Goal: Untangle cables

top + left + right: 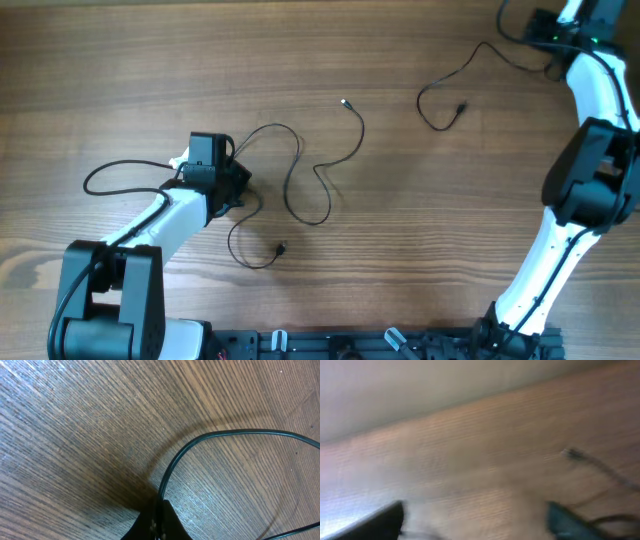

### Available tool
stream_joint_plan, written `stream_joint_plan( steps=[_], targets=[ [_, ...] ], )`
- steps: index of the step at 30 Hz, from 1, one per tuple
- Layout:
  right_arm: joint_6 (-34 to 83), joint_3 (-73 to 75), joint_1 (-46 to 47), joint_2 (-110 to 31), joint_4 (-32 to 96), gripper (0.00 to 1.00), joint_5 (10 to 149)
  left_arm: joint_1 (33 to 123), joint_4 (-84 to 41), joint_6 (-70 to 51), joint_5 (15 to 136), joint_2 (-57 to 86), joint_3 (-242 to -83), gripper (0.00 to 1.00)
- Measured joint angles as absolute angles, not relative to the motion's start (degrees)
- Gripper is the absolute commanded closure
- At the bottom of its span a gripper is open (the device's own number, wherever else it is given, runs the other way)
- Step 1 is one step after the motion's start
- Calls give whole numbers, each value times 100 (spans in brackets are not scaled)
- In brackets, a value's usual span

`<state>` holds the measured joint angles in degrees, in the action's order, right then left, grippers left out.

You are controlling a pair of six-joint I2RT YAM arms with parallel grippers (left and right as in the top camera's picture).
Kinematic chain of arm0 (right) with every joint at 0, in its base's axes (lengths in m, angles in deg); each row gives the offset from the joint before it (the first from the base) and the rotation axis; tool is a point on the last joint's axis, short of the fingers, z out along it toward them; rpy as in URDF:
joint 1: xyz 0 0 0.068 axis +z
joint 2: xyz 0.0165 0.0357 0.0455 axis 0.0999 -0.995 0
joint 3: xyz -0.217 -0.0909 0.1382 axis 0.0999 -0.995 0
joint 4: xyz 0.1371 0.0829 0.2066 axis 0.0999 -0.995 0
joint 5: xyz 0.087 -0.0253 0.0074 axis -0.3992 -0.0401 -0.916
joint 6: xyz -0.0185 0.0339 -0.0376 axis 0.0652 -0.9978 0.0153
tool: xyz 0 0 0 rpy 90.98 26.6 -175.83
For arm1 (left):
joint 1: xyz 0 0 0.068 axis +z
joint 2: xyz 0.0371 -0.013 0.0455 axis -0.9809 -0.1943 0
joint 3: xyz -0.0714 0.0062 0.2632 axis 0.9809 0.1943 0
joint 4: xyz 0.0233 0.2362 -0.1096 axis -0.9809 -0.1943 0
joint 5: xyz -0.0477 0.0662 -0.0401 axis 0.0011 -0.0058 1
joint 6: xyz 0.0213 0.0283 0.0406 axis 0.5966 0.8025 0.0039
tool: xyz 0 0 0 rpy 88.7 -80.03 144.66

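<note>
One thin dark cable point(300, 190) squiggles across the table's middle, with a plug point(345, 102) at its far end and another plug point(282, 248) on a near loop. My left gripper point(236, 186) is shut on this cable. In the left wrist view the closed fingers point(161, 519) pinch the dark-green cable point(235, 431), which arcs up and to the right. A second thin cable point(447, 78) lies at the far right, apart from the first. My right gripper point(548, 30) is beyond its far end. In the blurred right wrist view its fingers point(480, 520) are wide apart and empty, with a cable plug point(571, 453) ahead.
A thicker black arm cable point(120, 172) loops on the table left of my left gripper. The right arm point(590, 170) stands along the right side. The rig's front rail point(380, 345) runs along the near edge.
</note>
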<state>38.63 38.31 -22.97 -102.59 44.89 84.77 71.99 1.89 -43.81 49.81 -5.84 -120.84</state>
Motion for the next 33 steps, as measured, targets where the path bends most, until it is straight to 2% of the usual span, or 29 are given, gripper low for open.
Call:
stream_joint_plan(
  steps=[5,13,21,25,30,33],
  targets=[
    [3728,4074,-2251,-10169,3732,0,8438,7199,191,-4411,4981,-584,-12084,96],
    [3188,4122,-2240,-9284,2587,0,8140,7199,285,-4413,4959,-586,-12084,96],
    [3205,4111,-1582,-9067,1638,1,7767,7199,296,-4413,4917,-590,-12084,94],
    [3161,3864,-1103,-9067,1641,10,7756,7199,299,-4413,4917,-592,-12084,94],
    [2287,3149,-636,-9067,1794,9,8213,7199,299,-4416,4917,-594,-12084,91],
    [1828,2485,-607,-9067,2480,9,8376,7199,305,-4418,4880,-594,-12084,91]
  ],
)
